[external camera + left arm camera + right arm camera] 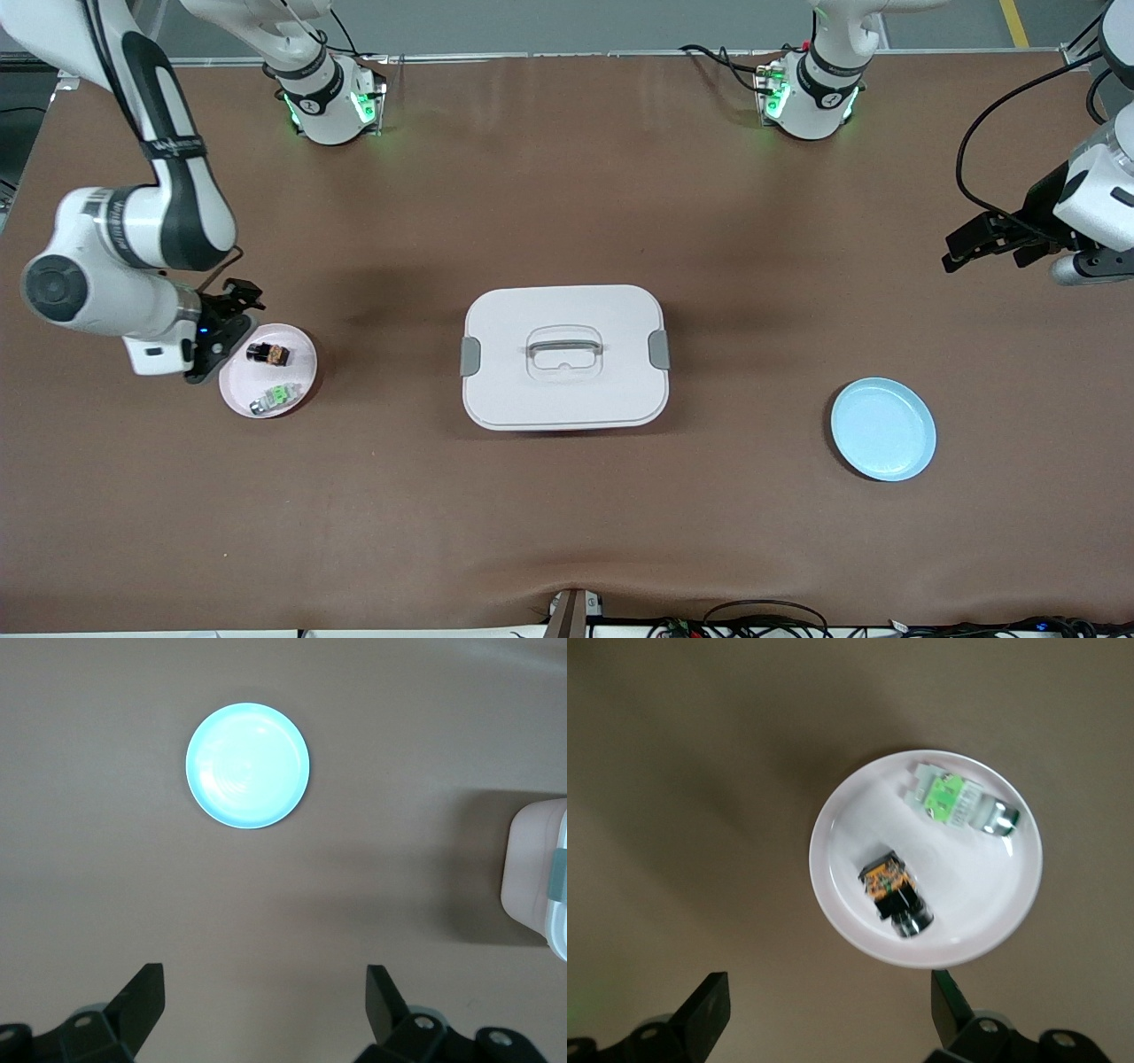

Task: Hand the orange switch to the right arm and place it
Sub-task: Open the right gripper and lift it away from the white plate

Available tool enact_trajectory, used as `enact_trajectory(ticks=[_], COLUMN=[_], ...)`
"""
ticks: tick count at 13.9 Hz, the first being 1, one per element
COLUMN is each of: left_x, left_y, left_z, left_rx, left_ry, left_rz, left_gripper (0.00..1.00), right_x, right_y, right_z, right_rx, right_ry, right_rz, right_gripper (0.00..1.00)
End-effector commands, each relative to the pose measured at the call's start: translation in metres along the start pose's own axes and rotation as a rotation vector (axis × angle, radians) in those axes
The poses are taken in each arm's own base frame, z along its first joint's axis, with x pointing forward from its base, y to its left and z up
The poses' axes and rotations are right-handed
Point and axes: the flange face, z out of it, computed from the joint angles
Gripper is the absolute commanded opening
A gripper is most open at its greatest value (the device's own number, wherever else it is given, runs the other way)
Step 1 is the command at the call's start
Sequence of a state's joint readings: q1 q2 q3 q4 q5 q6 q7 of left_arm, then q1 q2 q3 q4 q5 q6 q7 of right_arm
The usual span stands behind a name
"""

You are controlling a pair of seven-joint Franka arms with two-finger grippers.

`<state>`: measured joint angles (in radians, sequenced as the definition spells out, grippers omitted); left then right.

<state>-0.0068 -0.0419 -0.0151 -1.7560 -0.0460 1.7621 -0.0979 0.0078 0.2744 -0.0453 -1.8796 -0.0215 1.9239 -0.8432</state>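
Note:
The orange switch (268, 354) is a tiny black block with an orange face. It lies on a pink plate (237, 379) at the right arm's end of the table, beside a pale grey switch with a green face (273, 399). My right gripper (241, 298) hangs open and empty over the table at the plate's edge. In the right wrist view the orange switch (895, 893) and the green switch (957, 802) lie on the plate (850, 837), ahead of the open gripper (828, 1014). My left gripper (961, 248) waits open and empty in the air at the left arm's end.
A white lidded box with a handle (564, 356) stands mid-table. An empty light blue plate (883, 429) lies toward the left arm's end, nearer the front camera. In the left wrist view the blue plate (248, 765) and a corner of the box (532, 873) show past the left gripper (263, 1010).

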Motion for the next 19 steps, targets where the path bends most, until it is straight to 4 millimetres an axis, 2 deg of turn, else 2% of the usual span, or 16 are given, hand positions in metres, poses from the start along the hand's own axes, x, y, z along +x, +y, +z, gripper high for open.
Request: enact_trajectory(ticks=[1, 3, 5, 8, 9, 11, 12, 13, 15, 17, 19], left_x=[0.003, -0.001, -0.009, -0.018, -0.021, -0.024, -0.027, -0.028, -0.028, -0.028, -0.029], left_y=[-0.004, -0.002, 0.000, 0.008, 0.009, 0.010, 0.012, 0.012, 0.009, 0.012, 0.016], left_z=[-0.023, -0.034, -0.047, -0.066, -0.067, -0.064, -0.063, -0.061, -0.060, -0.060, -0.062], left_rx=[0.012, 0.014, 0.018, 0.021, 0.021, 0.025, 0.027, 0.027, 0.027, 0.027, 0.027], left_ry=[0.039, 0.021, -0.013, -0.042, -0.058, -0.087, -0.107, -0.121, -0.127, -0.127, -0.123], left_rz=[0.031, 0.035, 0.041, 0.053, 0.056, 0.061, 0.068, 0.068, 0.071, 0.077, 0.082], left_gripper=[1.00, 1.00, 1.00, 1.00, 1.00, 1.00, 1.00, 1.00, 1.00, 1.00, 1.00], right_x=[-0.012, -0.025, -0.029, -0.034, -0.036, -0.038, -0.036, -0.034, -0.038, -0.044, -0.046], right_y=[0.006, 0.004, -0.006, -0.017, -0.019, -0.025, -0.026, -0.026, -0.020, -0.015, -0.022], right_z=[-0.051, -0.078, -0.100, -0.125, -0.131, -0.145, -0.165, -0.182, -0.205, -0.209, -0.222], right_rx=[0.007, 0.003, -0.012, -0.036, -0.042, -0.033, -0.048, -0.055, -0.061, -0.053, -0.002], right_ry=[-0.003, 0.009, 0.044, 0.082, 0.092, 0.097, 0.109, 0.120, 0.161, 0.173, 0.204], right_rz=[0.144, 0.255, 0.434, 0.505, 0.517, 0.722, 0.799, 0.815, 0.835, 0.828, 0.833], right_gripper=[1.00, 1.00, 1.00, 1.00, 1.00, 1.00, 1.00, 1.00, 1.00, 1.00, 1.00])
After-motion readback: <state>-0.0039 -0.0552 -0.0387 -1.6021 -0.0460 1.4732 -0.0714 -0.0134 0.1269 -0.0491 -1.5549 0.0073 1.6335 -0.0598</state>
